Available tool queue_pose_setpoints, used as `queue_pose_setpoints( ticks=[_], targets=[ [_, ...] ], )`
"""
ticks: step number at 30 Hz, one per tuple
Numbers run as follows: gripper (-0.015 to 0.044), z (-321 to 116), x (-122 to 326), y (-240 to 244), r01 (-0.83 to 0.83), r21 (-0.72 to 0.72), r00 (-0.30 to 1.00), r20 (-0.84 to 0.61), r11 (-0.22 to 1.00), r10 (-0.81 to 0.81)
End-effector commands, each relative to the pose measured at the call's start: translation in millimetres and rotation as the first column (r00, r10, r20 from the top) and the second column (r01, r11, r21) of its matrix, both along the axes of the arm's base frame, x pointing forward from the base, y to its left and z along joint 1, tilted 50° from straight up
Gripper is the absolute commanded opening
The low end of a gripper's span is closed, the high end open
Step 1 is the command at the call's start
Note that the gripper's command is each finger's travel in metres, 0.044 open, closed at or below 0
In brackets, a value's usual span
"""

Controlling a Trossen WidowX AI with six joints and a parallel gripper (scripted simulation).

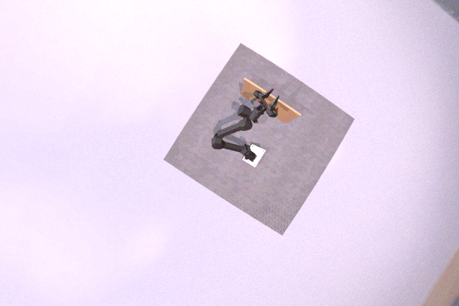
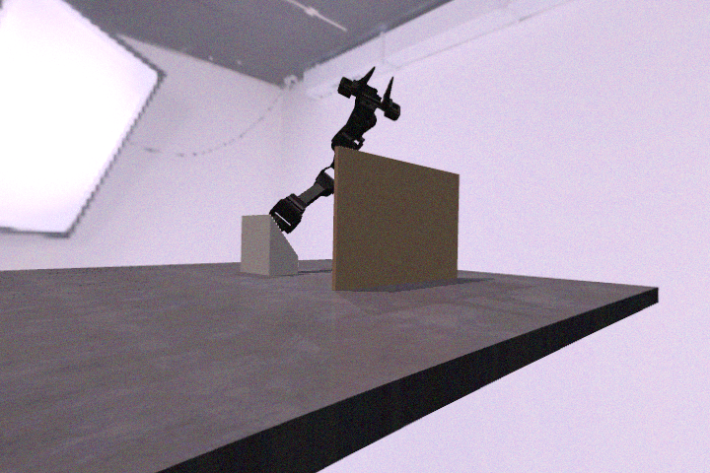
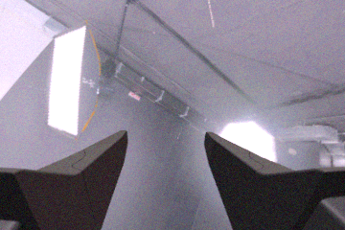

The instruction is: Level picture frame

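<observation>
My gripper (image 1: pixel 275 93) (image 2: pixel 383 73) (image 3: pixel 167 137) is open, with nothing between its fingers. It stands high above the upright wall board (image 1: pixel 289 116) (image 2: pixel 394 223), its fingers pointing upward. The picture frame (image 1: pixel 268 102) shows only as a small orange patch on the board's front, behind the gripper in the top view. Most of it is covered, so its tilt cannot be told. The exterior view shows only the board's back, and the frame is out of the wrist view. The screw and the notched strip are not visible.
The arm's pale mount (image 1: pixel 261 151) (image 2: pixel 255 245) stands on the grey table (image 1: pixel 215 173) (image 2: pixel 199 345), in front of the board. The arm bends out to one side between mount and board. The wrist view shows only the room's ceiling, walls and bright lights.
</observation>
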State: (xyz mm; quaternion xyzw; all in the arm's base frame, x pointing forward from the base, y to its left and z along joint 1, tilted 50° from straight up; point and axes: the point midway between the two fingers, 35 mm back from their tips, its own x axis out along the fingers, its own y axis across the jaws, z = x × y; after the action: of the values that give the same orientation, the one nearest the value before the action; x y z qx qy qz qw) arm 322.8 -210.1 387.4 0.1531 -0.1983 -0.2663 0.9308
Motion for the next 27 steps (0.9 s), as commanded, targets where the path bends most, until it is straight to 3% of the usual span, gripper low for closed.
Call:
queue_pose_setpoints(
  ticks=[1, 8, 15, 27],
  targets=[
    [0.026, -47, -8, 59, -0.3, 0.377, 0.952, 0.181, 0.876, 0.248],
    [0.026, -78, -20, 99, -0.477, 0.601, 0.879, 0.343, 0.641, 0.333],
    [0.026, -113, -34, 137, -0.579, 0.753, 0.809, 0.484, 0.314, 0.332],
    [0.026, -177, -61, 193, -0.546, 0.786, 0.771, 0.607, -0.29, 0.193]
  ],
)
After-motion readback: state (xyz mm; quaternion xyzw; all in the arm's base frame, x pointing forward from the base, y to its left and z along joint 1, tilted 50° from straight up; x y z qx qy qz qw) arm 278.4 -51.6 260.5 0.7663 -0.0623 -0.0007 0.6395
